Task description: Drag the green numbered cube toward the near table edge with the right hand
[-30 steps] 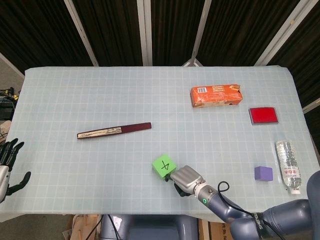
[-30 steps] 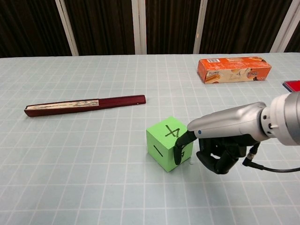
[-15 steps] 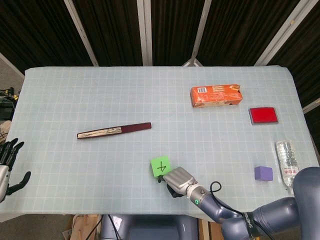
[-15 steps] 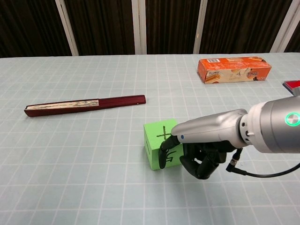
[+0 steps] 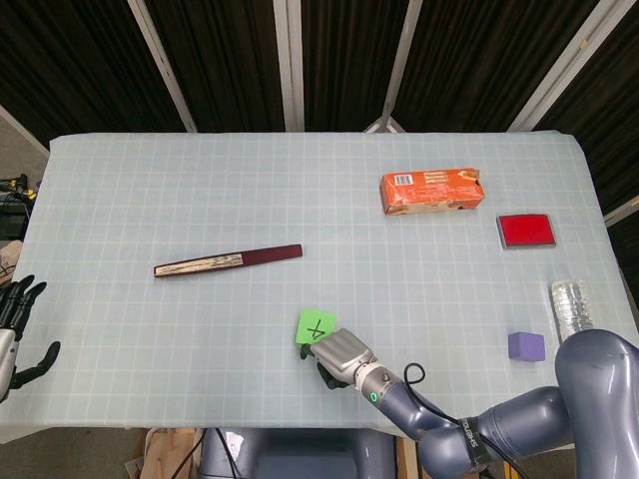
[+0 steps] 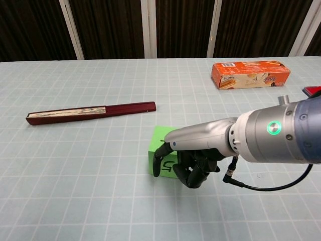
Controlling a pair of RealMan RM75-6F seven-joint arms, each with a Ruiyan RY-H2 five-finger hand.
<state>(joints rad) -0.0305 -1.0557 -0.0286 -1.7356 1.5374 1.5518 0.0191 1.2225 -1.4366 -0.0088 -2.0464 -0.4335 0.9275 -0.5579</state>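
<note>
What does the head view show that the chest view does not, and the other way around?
Only the head view shows the purple block, the plastic bottle, the whole red case and the left robot hand over the table's left edge. Only the chest view shows the green cube's near face and the right fingers hooked over it. Both show the green cube, the right robot hand, the folded fan and the orange box.
</note>
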